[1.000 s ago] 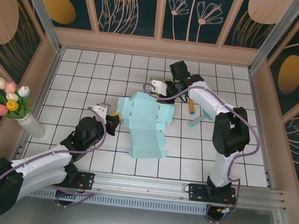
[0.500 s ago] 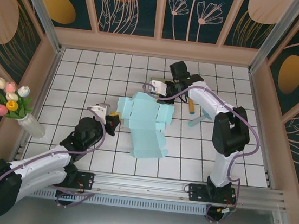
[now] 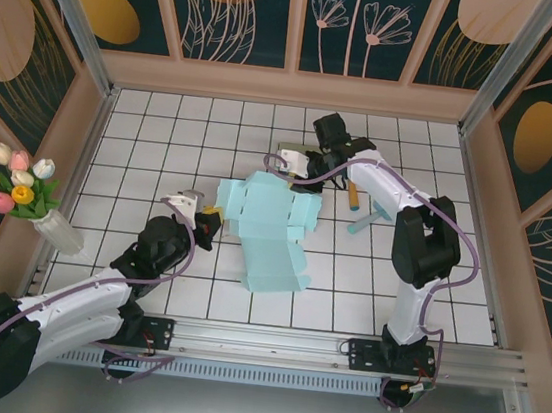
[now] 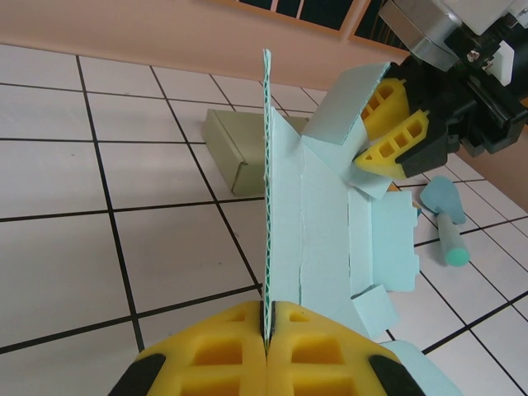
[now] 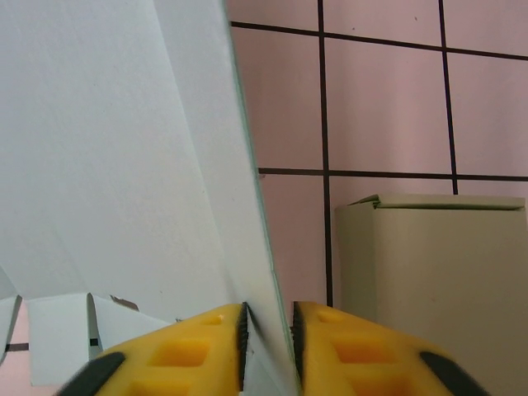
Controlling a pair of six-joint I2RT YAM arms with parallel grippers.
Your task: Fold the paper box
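Note:
The paper box (image 3: 268, 228) is a pale blue die-cut sheet held up above the middle of the tiled table. My left gripper (image 3: 209, 227) is shut on its left edge; in the left wrist view that edge (image 4: 266, 206) stands upright out of the closed yellow jaws (image 4: 267, 318). My right gripper (image 3: 288, 164) is at the sheet's far end, still partly open around a raised flap (image 4: 351, 95). In the right wrist view this flap (image 5: 165, 165) runs down between the yellow fingers (image 5: 268, 330).
A small beige carton (image 3: 292, 152) sits just behind the right gripper, close beside it (image 5: 437, 272). A teal-handled tool (image 3: 366, 218) and an orange item (image 3: 354, 194) lie to the right. A vase of tulips (image 3: 18, 193) stands at the left wall.
The right jaws are still around the far flap. The sheet and both arms have hardly shifted.

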